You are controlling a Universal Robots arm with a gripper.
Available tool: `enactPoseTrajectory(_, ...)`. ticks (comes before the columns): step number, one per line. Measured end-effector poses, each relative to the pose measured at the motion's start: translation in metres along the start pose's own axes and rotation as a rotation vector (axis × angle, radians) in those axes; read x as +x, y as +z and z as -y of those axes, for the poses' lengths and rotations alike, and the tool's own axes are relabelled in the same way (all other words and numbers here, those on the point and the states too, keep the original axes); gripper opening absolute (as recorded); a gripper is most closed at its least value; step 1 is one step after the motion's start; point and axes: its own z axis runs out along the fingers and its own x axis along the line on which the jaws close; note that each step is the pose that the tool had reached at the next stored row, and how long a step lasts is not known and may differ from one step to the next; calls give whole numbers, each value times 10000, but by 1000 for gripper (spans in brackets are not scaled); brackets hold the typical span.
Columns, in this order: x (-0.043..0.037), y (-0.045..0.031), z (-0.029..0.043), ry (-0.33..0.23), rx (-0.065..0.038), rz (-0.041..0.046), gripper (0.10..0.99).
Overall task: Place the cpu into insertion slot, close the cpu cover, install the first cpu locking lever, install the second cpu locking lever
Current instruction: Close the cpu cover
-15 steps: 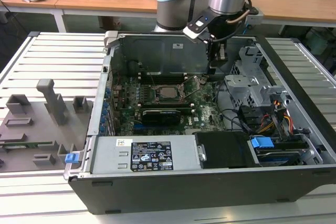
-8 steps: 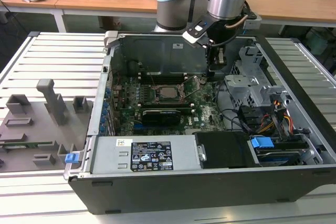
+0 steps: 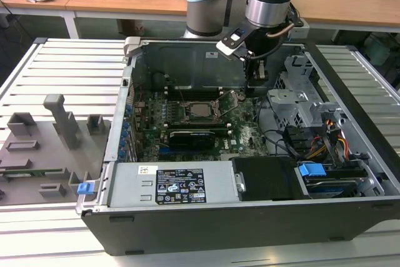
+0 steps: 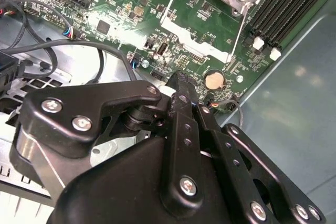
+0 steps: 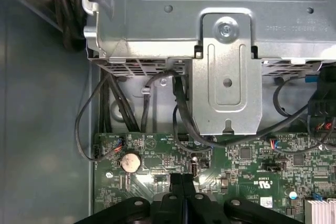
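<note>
- Where the table (image 3: pixel 69 60) runs off to the exterior view's left, grey plastic holders (image 3: pixel 62 120) stand on it, well apart from the work.
- Next comes the open computer case (image 3: pixel 250 217), with the green board (image 3: pixel 250 136) lying flat on its floor.
- The cpu (image 3: pixel 200 109) lies in the insertion slot (image 3: pixel 185 112) near the middle of the board. It is a small flat square with a pale silvery top, level and ringed by dark metal.
- That dark ring looks like the slot's own frame; I cannot tell whether the cpu cover (image 3: pixel 214 109) sits flat over the chip's edges or not.
- I judge the chip light, stiff and fragile, with a slick top. Its side edges would be the place to take hold, and gently.
- Just to the exterior view's right of the slot, a thin wire lever (image 3: pixel 230 104) slants up off the board, so it seems unlatched.
- Further right, the hand (image 3: pixel 257 82) hangs over the board's corner, apart from the slot.
- In both wrist views its fingers (image 5: pixel 176 184) are pressed together with nothing between them, above a coin battery (image 5: pixel 130 161).
- Past the hand stand a metal drive cage (image 3: pixel 300 101) and loose cables (image 3: pixel 331 142).
</note>
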Motion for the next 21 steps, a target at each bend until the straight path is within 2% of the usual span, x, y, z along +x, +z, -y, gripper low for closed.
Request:
enactPoseTrajectory(9,0,16,0,-2,0,1,106)
enactPoseTrajectory(12,0,29,23,0,0,0,106)
enactPoseTrajectory(14,0,50,37,-1,0,-1,106)
enactPoseTrajectory(17,2,128,44,1,7,1,106)
enactPoseTrajectory(21,-12,165,65,-1,11,1,106)
